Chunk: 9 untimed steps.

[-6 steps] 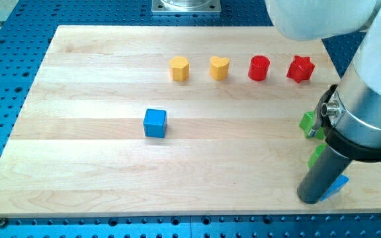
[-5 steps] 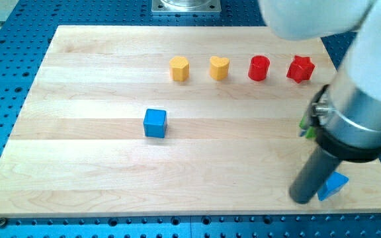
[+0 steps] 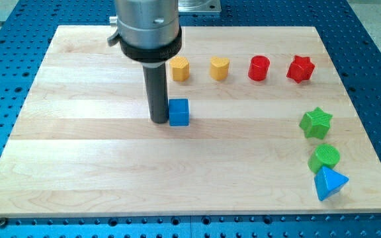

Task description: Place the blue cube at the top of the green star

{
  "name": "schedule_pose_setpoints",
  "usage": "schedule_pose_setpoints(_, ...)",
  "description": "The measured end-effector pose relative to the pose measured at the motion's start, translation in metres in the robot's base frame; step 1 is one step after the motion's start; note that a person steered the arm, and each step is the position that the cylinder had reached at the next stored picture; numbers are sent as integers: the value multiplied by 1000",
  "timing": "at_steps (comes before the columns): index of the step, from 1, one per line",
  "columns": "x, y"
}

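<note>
My tip (image 3: 159, 121), a bare rod with no pincer to open or shut, has crossed from the lower right to touch the blue cube (image 3: 179, 112) at its 9 o'clock, already nudged rightward toward the green star (image 3: 316, 123), well apart at 3 o'clock.

A wooden desk (image 3: 78, 165) seen from above, with a dark rod standing on it. My tip (image 3: 159, 121) touches the left side of a blue cube (image 3: 178, 112). Up and to the right of the tip runs a row of four blocks: a yellow hexagon (image 3: 179, 68), a yellow heart (image 3: 219, 67), a red cylinder (image 3: 258, 67) and a red star (image 3: 300, 68). Far to the right sit a green star (image 3: 316, 123), a green cylinder (image 3: 325, 158) and a blue triangle (image 3: 329, 183).
</note>
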<state>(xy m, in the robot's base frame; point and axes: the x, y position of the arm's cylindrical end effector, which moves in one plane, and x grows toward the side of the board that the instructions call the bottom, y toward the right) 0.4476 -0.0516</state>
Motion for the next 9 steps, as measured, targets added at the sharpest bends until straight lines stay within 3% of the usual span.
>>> schedule_pose_setpoints(1, -8, 63)
schedule_pose_setpoints(2, -13, 76)
schedule_pose_setpoints(3, 27, 32)
schedule_pose_setpoints(5, 18, 144)
schedule_pose_setpoints(6, -7, 121)
schedule_pose_setpoints(7, -17, 161)
schedule_pose_setpoints(8, -21, 147)
schedule_pose_setpoints(9, 13, 145)
